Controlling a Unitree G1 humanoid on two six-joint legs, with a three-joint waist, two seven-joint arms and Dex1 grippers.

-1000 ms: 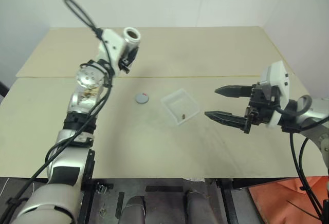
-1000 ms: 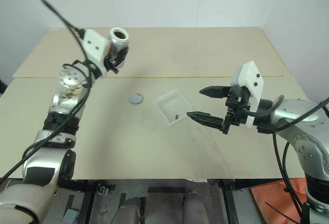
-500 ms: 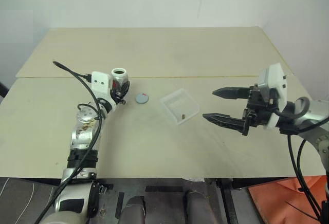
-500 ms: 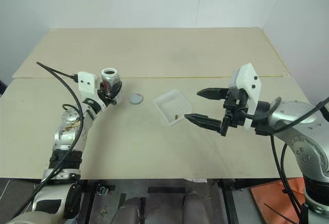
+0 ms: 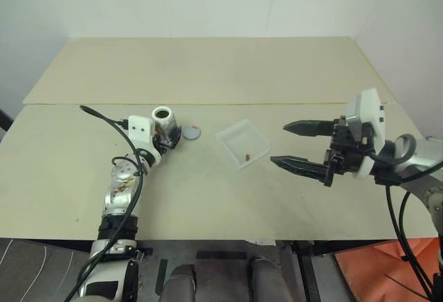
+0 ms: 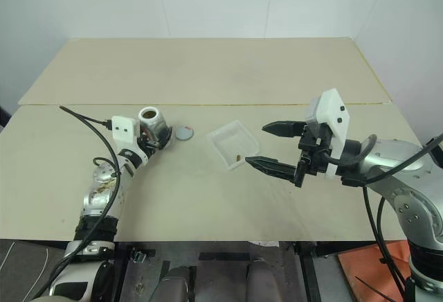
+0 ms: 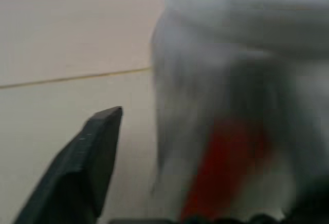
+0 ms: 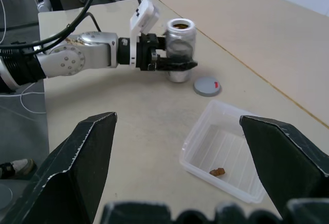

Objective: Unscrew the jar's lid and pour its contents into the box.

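So, one jar point(image 5: 165, 123): small silvery-grey metal cylinder, white label with a red mark, mouth open and dark inside, standing upright on the bench point(image 5: 228, 73) at its left-middle. The left tool point(image 8: 177, 65) sits around the jar, black fingers on either side; whether they press it or stand just off it I cannot tell, though the left wrist view shows a gap between one finger point(image 7: 82, 175) and the jar wall.

One lid point(image 5: 192, 133): flat round grey disc with a small red mark, lying flat on the bench just beside the jar, toward the box, not touching it as far as can be seen.

One box point(image 5: 242, 143): shallow square tray of clear thin plastic, rounded corners, ribbed floor, sitting at an angle near bench centre, apart from the lid. Inside it one small brown bit of the contents point(image 8: 217, 171), lumpy, near one wall.

Right tool point(image 5: 299, 147): two long pointed black fingers spread wide apart, gripping nothing, held above the bench to the right of the box, tips pointing toward it.

Bench: pale beige matte boards, two slabs with a seam running across behind the jar; faint dark smudges around the box.
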